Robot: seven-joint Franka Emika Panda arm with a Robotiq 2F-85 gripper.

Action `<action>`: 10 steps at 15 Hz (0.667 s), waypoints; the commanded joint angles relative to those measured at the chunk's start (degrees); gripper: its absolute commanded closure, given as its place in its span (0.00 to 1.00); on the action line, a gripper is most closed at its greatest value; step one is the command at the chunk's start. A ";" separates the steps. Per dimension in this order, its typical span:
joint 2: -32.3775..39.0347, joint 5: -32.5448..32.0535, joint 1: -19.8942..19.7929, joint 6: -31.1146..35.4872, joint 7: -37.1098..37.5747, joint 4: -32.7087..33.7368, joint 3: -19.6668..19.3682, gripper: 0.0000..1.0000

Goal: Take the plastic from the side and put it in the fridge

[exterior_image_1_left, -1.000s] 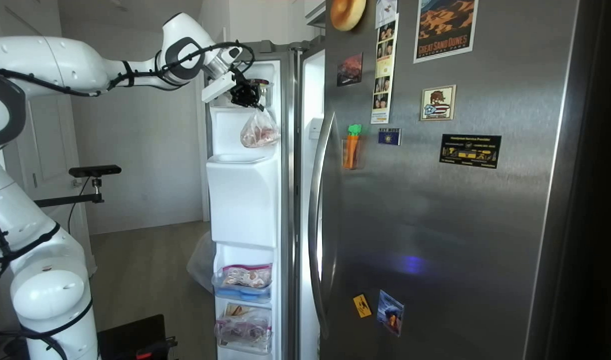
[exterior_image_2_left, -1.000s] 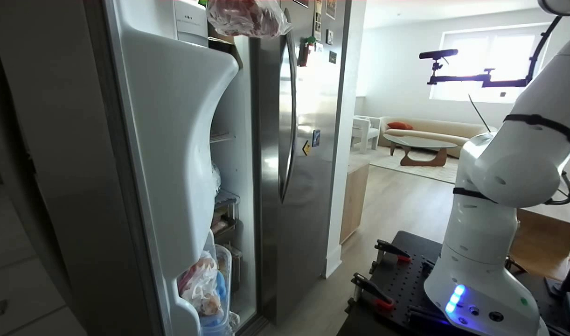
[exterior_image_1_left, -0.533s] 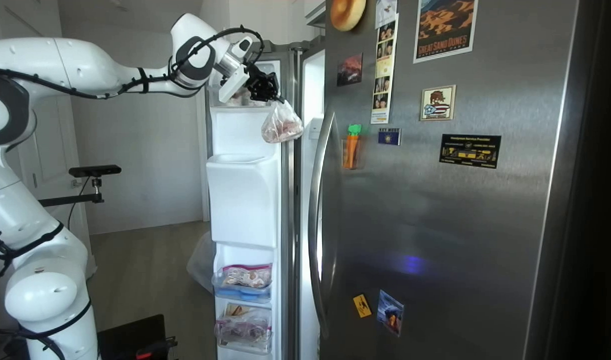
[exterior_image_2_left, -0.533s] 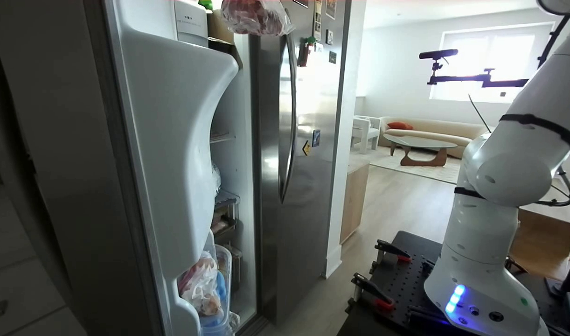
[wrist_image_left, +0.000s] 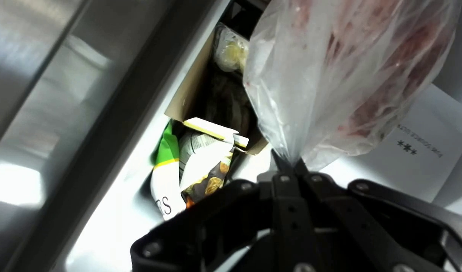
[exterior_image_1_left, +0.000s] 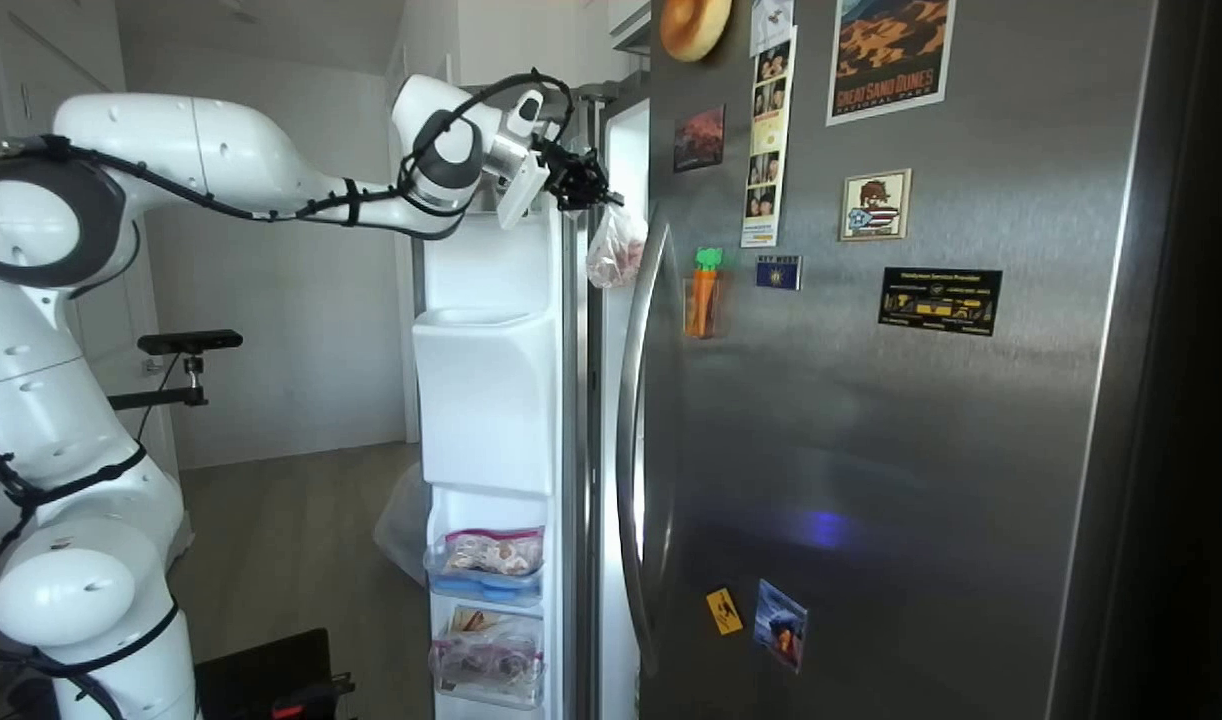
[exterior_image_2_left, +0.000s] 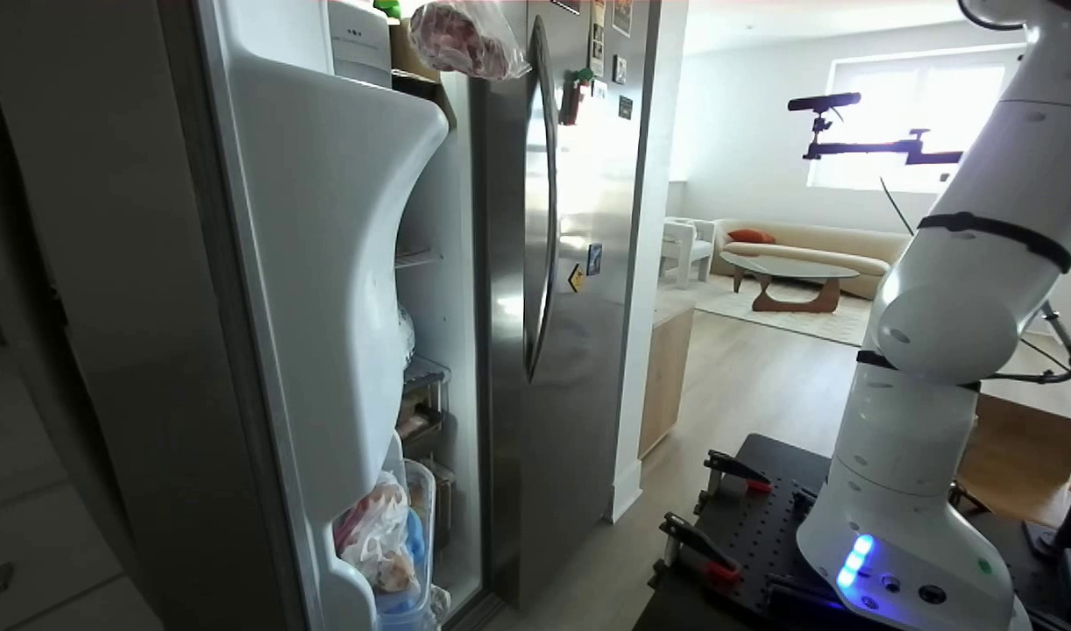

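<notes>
The tool is clenched on the gathered neck of a clear plastic bag with reddish contents; in the wrist view the bag spreads from the tool toward 1 o'clock. In an exterior view the bag hangs at 6 o'clock from the tool and at 9 o'clock from the upper end of the curved handle on the steel fridge, one door of which stands open. The arm extends in from 9 o'clock there. Low on the open door, toward its 6 o'clock, clear bins hold bagged goods. In an exterior view the bag shows near 12 o'clock, cut by the top edge and overlapping the fridge's compartment; whether it is inside I cannot tell. Seen from the wrist, a cardboard box lies toward 10 o'clock from the tool, a green and white packet toward 9 o'clock, and a white panel with three printed star marks at 3 o'clock.
</notes>
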 commanded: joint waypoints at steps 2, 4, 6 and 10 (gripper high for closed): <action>7.03 -12.19 -5.22 7.46 11.60 7.60 2.79 1.00; 9.66 -18.50 -6.55 8.62 17.46 11.02 3.47 1.00; 12.57 -24.06 -6.74 8.26 22.44 15.18 3.69 1.00; 19.62 -33.23 -5.39 7.18 30.58 24.47 3.22 1.00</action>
